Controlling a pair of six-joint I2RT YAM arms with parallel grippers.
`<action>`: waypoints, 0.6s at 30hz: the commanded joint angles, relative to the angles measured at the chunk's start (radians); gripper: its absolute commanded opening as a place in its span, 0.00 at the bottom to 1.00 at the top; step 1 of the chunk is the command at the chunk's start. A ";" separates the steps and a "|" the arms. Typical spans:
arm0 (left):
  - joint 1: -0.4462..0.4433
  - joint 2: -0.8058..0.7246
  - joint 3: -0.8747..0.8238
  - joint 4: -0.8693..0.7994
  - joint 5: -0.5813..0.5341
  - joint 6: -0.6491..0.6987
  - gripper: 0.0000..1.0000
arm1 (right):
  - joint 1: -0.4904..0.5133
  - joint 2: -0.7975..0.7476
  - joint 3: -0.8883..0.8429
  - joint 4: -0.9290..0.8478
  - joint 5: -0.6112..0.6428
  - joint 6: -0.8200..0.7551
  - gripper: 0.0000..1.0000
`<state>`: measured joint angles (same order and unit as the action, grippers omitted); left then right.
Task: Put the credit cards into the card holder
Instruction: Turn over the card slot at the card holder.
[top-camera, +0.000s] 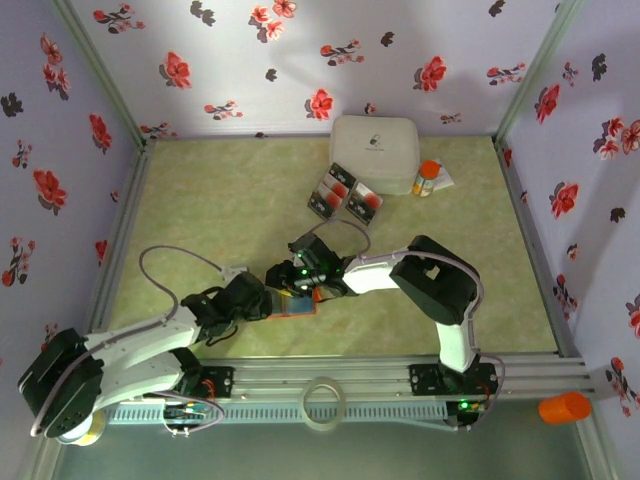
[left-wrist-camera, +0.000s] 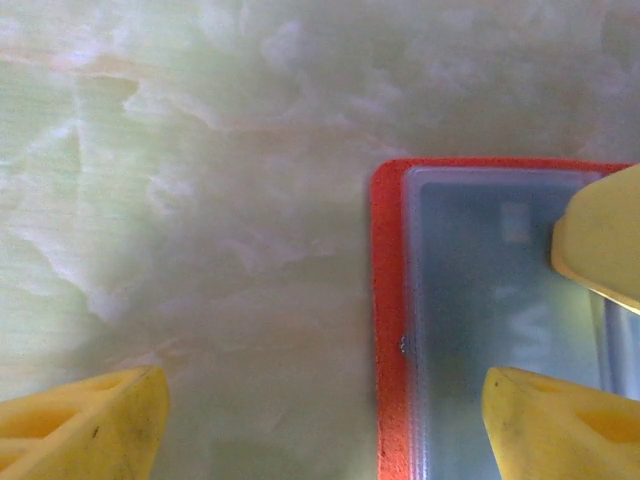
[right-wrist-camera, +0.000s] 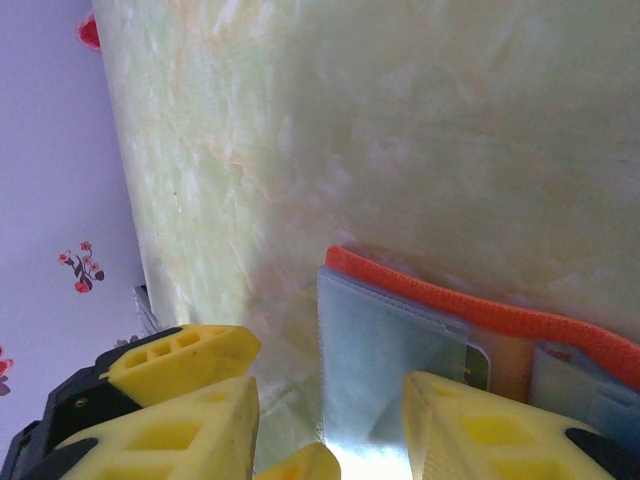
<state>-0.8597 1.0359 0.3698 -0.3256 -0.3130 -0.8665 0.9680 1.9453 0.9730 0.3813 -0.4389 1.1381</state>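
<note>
The card holder lies open on the table near the front rail, orange rim up, grey-blue pockets showing. My left gripper is open and straddles the holder's left edge: one yellow finger over bare table, the other over the pocket. From the right, my right gripper stands open over the holder's back edge, with one fingertip on the pocket and nothing between the jaws. The right arm's fingertip also shows in the left wrist view. The credit cards lie in a cluster farther back, black and white with red blotches.
A white rounded box stands at the back beside the cards, with an orange-capped bottle to its right. A tape ring lies on the front rail. An orange cup sits beyond the front rail, by the right wall. Floral walls enclose the table.
</note>
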 joint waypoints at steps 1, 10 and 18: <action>-0.011 0.046 0.015 0.021 -0.014 -0.004 0.81 | 0.002 0.009 0.004 -0.010 -0.010 0.016 0.43; -0.028 0.126 0.041 0.016 -0.026 -0.012 0.78 | -0.049 -0.161 -0.038 -0.114 0.002 -0.050 0.43; -0.036 0.104 0.043 0.011 -0.028 -0.020 0.78 | -0.064 -0.404 -0.059 -0.658 0.289 -0.368 0.45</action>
<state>-0.8845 1.1416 0.4061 -0.3099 -0.3481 -0.8665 0.9028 1.5887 0.9184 0.0200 -0.3134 0.9424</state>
